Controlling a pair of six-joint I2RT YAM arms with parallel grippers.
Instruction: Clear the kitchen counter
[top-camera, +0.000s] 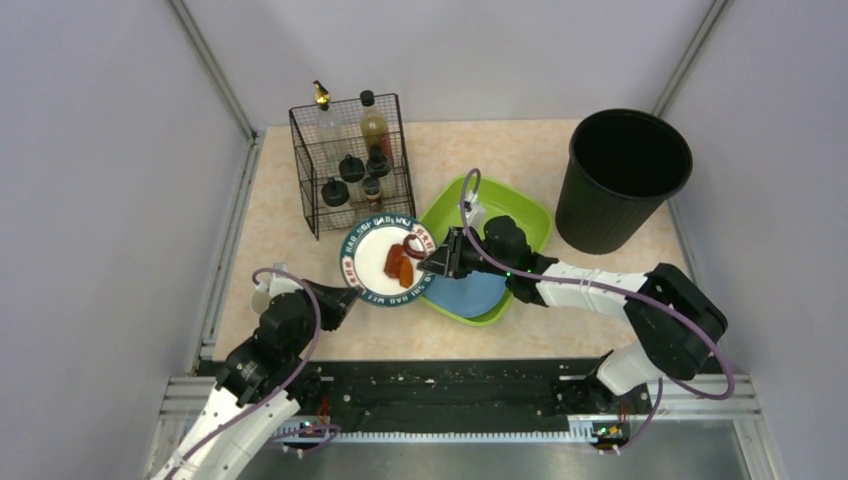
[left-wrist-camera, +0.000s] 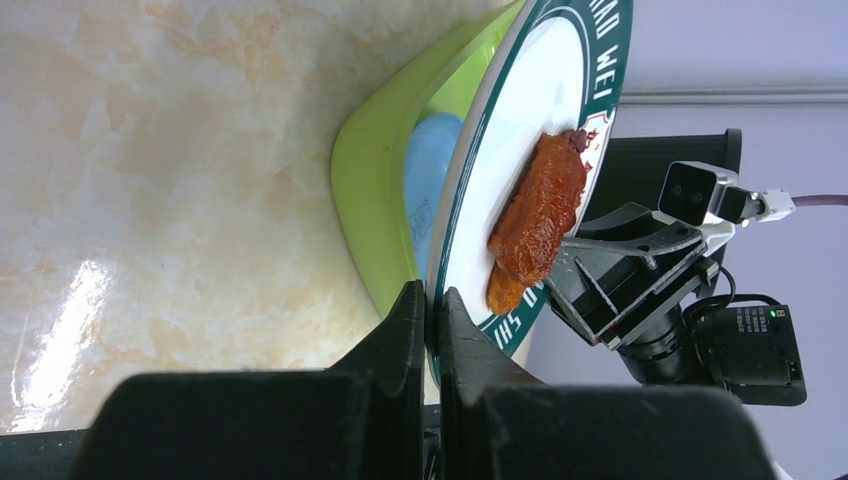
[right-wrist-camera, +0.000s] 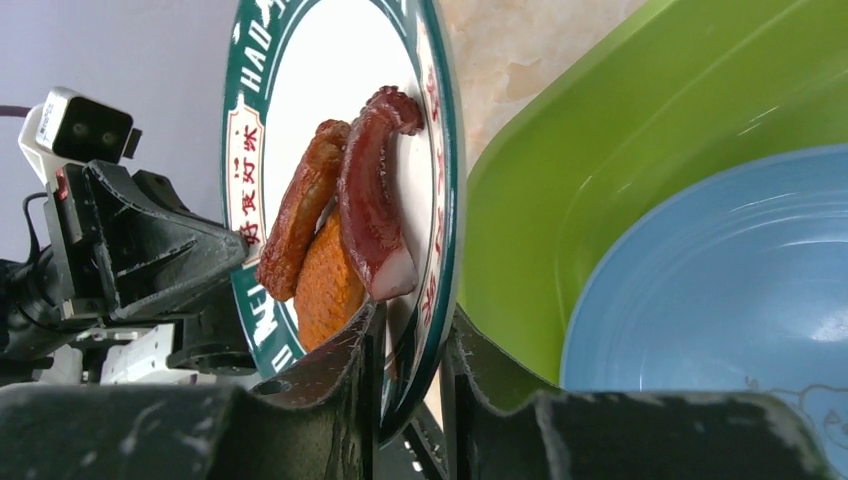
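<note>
Step in hand: we judge we are carrying the green-rimmed plate (top-camera: 388, 262) of food scraps (top-camera: 398, 262), gripped from one side above the kitchen counter (top-camera: 290, 230).
Left gripper (top-camera: 343, 301): jaws clamped on the plate's near-left rim.
Right gripper (top-camera: 436, 259): jaws closing on the opposite rim.
Plate position: beside the green tub (top-camera: 490, 215), which holds a blue plate (top-camera: 470, 293).
Next move: likely a handover; the right gripper takes the plate, then the left lets go.
Also there: wire rack (top-camera: 350, 160) of bottles.
</note>
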